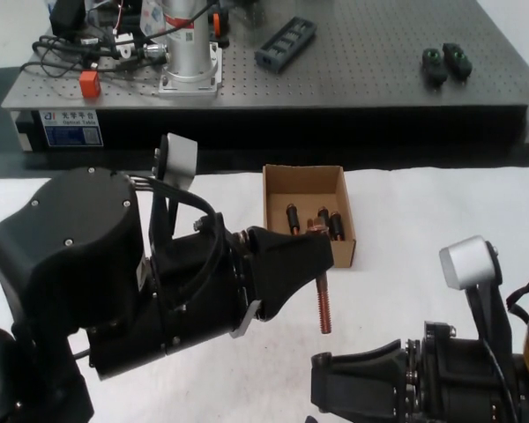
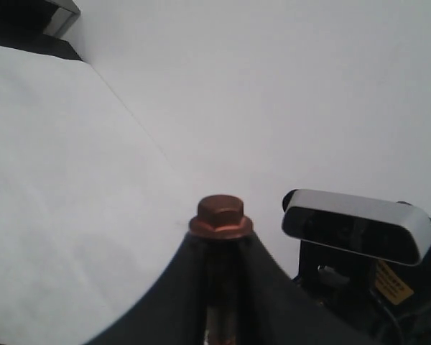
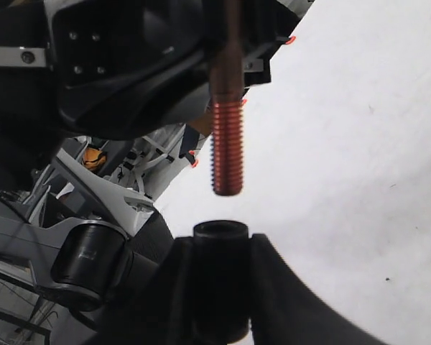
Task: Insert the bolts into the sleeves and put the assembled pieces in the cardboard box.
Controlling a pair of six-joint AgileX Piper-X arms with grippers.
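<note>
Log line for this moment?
left hand: shut on bolt | right hand: shut on sleeve | bolt tip near sleeve mouth, not inserted | cardboard box: pieces inside

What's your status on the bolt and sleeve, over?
Left gripper shut on bolt, threads down. Right gripper shut on sleeve, opening up, just under bolt tip; not inserted. Nothing between them.

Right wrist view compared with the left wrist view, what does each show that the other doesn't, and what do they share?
Right wrist view: the right hand holding a black sleeve, mouth up, with the copper bolt hanging threaded tip down just above it, not yet inside. Left wrist view: the left hand clamped below the bolt's hex head, plus the other arm's silver camera housing. Both: the copper bolt and the white table cover.
</note>
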